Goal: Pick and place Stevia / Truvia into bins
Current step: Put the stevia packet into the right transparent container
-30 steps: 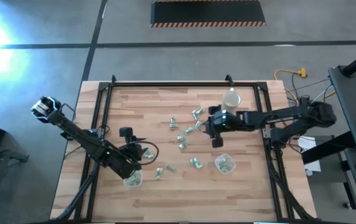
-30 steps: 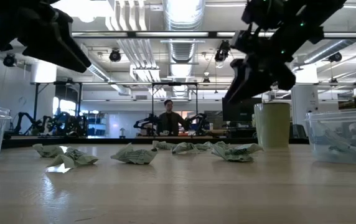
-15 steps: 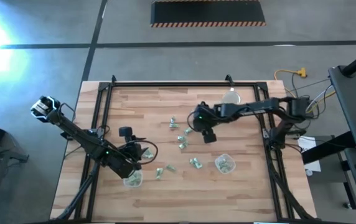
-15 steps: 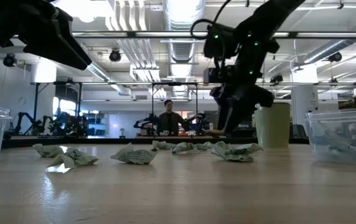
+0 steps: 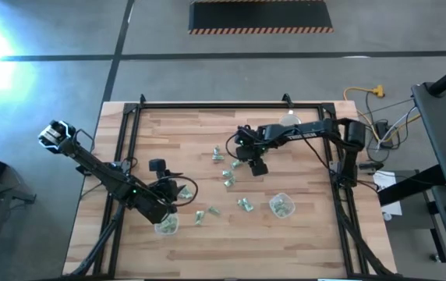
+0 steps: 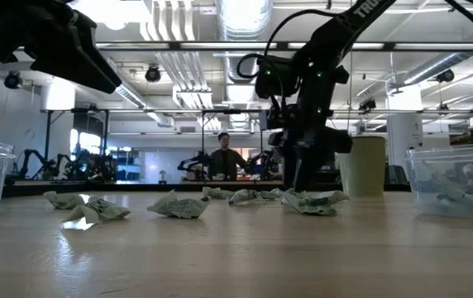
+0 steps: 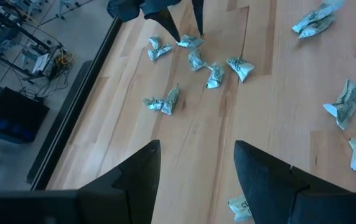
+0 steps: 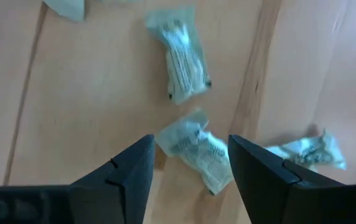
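The right gripper [image 8: 189, 165] is down low over the middle of the table with its two dark fingers spread wide, straddling a crumpled sachet [image 8: 196, 149] that sits between them without being pinched. Another sachet [image 8: 183, 59] lies just beyond it and a third [image 8: 305, 151] off to one side. They're all little pale green-and-white paper packets, wrinkled and twisted rather than flat.

The left gripper [image 7: 196, 168] hovers near the front-left of the table, fingers wide apart too, nothing in them. From the high view it's right by the left bin [image 5: 166, 225], a small clear plastic tub with rounded corners and a few packets inside. The right bin [image 5: 282, 206] is the same kind of tub, also with some packets in it.

The rest of the Stevia sachets [image 5: 229, 173] are scattered loosely across the middle of the light wooden plank tabletop [image 5: 184, 133], which has a black frame around it. A beige cup [image 5: 290, 122] stands near the far edge. Behind, the room looks like a big workshop with ceiling ducts, and a person [image 6: 223, 157] stands way off in the background.
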You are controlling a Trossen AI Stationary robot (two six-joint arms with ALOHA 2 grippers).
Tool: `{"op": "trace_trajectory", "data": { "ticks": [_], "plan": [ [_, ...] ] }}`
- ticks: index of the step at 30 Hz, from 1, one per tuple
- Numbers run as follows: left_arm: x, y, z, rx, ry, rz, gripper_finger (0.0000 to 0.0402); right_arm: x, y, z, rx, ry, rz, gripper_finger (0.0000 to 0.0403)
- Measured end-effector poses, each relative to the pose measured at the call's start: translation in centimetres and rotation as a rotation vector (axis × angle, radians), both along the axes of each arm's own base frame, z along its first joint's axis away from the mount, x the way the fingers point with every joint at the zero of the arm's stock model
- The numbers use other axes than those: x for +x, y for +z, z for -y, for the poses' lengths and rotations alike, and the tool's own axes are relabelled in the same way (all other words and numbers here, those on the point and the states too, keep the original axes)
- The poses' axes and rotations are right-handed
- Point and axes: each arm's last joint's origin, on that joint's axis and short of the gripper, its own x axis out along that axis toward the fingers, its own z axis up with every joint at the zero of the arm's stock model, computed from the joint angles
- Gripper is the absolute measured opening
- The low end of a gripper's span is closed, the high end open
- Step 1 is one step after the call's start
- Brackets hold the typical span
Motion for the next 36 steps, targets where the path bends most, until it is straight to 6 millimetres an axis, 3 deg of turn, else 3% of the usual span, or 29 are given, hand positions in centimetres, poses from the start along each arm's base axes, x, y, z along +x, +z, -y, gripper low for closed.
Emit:
{"op": "trace_trajectory", "data": {
  "ticks": [22,36],
  "plan": [
    [0.0,0.0,0.0,0.000,0.001,0.001,0.0187,-0.4,-1.3,0.7,0.001,-0.040,-0.032,0.0189],
    [0.0,0.0,0.0,-0.009,0.000,0.003,0.0187,-0.4,-1.3,0.8,-0.003,-0.060,-0.032,0.0080]
  ]
}}
